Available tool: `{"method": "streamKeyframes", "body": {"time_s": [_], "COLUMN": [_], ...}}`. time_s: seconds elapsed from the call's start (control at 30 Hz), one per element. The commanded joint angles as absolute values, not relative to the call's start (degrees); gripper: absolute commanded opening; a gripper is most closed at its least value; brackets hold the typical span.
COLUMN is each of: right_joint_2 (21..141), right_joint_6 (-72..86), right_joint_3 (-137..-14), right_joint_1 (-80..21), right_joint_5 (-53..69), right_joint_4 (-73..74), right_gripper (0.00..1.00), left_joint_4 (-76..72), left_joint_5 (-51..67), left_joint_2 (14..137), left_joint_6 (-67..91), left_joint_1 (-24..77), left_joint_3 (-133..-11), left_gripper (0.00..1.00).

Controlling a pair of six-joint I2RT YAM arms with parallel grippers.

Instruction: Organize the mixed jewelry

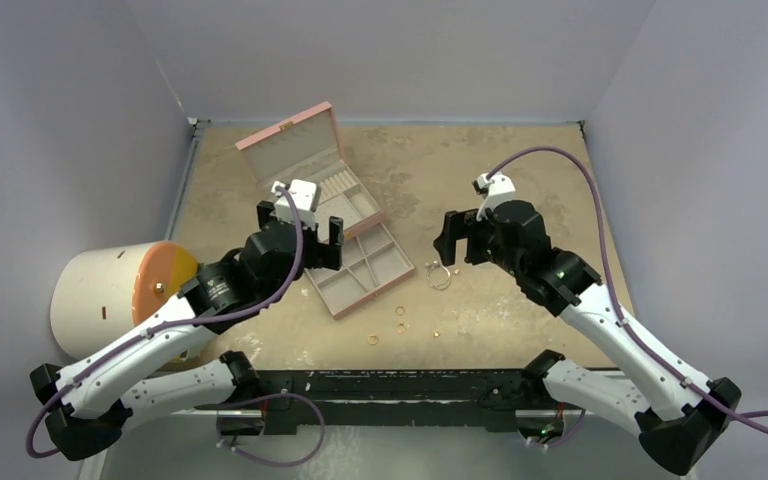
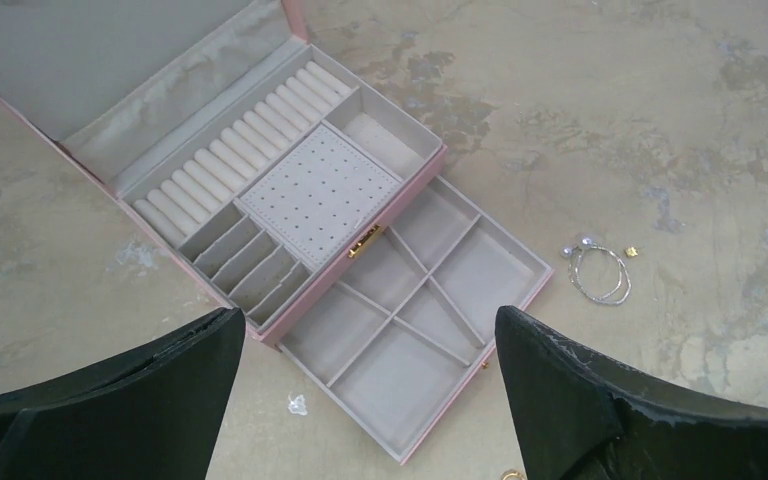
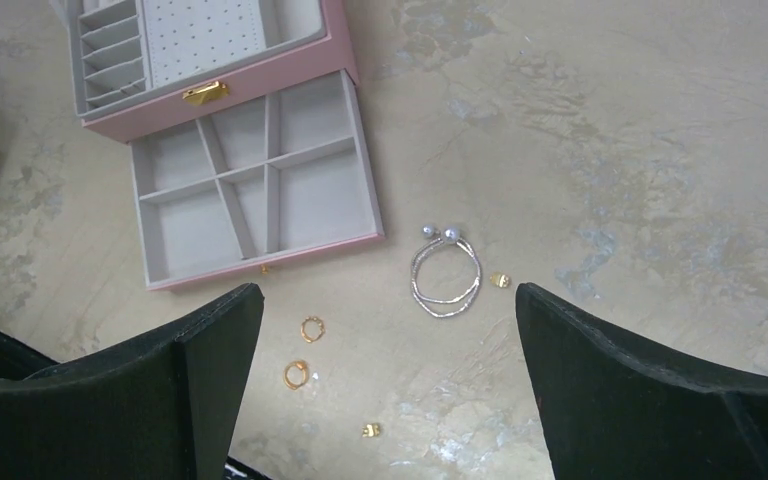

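Note:
The mixed jewelry lies on the tan table right of the pink box (image 1: 290,140). Two silvery wire hoops (image 3: 446,275) lie overlapped, with a gold stud (image 3: 500,280) beside them. Three thin gold rings (image 3: 312,328) (image 3: 297,374) and another gold stud (image 3: 371,430) lie nearer the front edge. My right gripper (image 3: 388,292) hovers open above these pieces and holds nothing. My left gripper (image 2: 368,320) is open and empty above the box's pulled-out drawer (image 2: 520,250), whose compartments are bare. The hoops (image 2: 598,272) show at the right in the left wrist view.
The box stands with its lid up, showing ring rolls (image 2: 230,150) and a dotted stud pad (image 2: 320,195). A white cylinder with an orange end (image 1: 120,290) lies at the left. A small pale fleck (image 2: 296,403) sits before the drawer. Grey walls enclose the table.

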State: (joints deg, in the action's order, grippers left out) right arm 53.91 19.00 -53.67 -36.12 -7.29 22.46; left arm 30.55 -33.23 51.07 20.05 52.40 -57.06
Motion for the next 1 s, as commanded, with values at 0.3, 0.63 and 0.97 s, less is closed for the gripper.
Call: {"method": "streamKeyframes", "body": {"time_s": [0.3, 0.63, 0.97], "right_joint_2": [53.8, 59.7, 69.7], "right_joint_6": [19.4, 24.4, 33.1], "right_joint_3": [-55.7, -54.7, -53.9], "right_joint_1": [-36.8, -37.0, -38.9], "right_joint_5": [-8.9, -7.9, -12.5], "right_joint_4": [23.2, 19.2, 16.7], "right_gripper": [0.98, 0.89, 0.73], "left_joint_4": [25.6, 25.0, 25.6], "left_joint_5": [-39.6, -37.2, -38.9], "left_joint_2": [48.2, 46.1, 45.2], "left_joint_6": [18.2, 18.8, 18.5], "left_joint_1": [53.1, 53.2, 53.2], "left_joint_3": [-56.8, -57.0, -56.4], "left_gripper": [0.95, 0.94, 0.94]}}
